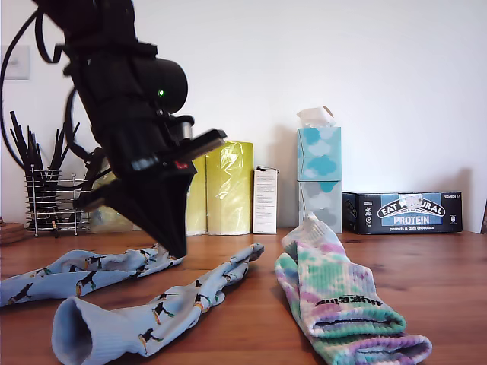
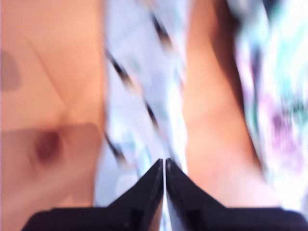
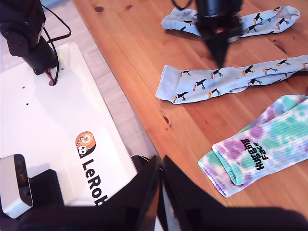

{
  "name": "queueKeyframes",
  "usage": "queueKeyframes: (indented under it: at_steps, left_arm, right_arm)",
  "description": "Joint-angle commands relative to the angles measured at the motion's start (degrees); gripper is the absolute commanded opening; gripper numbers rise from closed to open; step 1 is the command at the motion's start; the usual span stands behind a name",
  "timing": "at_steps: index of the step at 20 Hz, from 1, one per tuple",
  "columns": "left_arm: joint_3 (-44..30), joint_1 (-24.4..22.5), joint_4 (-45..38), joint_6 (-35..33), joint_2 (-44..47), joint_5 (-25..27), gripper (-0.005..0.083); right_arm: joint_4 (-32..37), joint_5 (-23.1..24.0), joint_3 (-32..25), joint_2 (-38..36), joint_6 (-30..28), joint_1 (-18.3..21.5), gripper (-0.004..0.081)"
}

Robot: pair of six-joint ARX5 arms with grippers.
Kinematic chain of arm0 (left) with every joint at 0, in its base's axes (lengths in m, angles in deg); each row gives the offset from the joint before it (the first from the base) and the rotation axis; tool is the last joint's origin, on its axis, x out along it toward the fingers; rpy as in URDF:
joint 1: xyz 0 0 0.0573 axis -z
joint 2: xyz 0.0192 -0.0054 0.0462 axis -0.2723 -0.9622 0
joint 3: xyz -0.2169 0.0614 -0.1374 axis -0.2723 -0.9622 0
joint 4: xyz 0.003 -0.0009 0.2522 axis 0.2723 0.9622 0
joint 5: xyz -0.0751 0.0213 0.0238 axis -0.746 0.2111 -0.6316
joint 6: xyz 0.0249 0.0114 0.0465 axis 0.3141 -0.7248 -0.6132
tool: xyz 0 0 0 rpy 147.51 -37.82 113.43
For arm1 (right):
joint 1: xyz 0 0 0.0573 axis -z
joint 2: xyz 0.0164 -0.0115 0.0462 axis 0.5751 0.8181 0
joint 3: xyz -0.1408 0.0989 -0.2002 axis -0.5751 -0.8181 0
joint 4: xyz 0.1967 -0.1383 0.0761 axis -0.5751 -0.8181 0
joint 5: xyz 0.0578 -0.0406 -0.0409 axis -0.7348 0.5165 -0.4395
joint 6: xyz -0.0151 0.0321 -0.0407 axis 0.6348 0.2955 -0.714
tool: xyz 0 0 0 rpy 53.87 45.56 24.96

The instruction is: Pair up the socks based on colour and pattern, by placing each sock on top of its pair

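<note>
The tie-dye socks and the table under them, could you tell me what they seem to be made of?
The tie-dye socks look like soft knitted fabric, matte, with ribbed cuffs and printed black lettering. The table looks like wood, likely varnished: warm brown grain, knots and a slight sheen.

The exterior view sat low at table (image 1: pixel 441 274) level, facing the wall. The first wrist view looked straight down, close and blurred, onto a bird-print sock (image 2: pixel 144 96). The second wrist view looked down from higher; all three shared the socks.
</note>
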State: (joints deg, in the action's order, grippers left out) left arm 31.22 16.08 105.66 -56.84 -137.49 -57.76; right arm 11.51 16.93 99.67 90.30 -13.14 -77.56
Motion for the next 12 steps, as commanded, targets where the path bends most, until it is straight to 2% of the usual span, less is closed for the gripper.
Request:
queueKeyframes:
  at_steps: [1, 6, 12]
  left_arm:
    - [-0.9, 0.7, 4.6, -3.7, -1.4, 0.0, -0.0024]
    - [-4.6, 4.9, 5.5, -5.6, -1.4, 8.2, -0.0024]
    - [-10.7, 5.8, 1.2, -4.5, -1.4, 8.7, -0.0024]
  right_arm:
    - [0.0, 0.1, 0.0, -1.0, -0.2, -0.3, -0.0013]
    - [-1.2, 1.5, 0.0, -3.2, -0.1, -0.3, -0.0013]
    - [-2.0, 1.9, 0.0, -5.7, 0.2, -0.3, -0.0013]
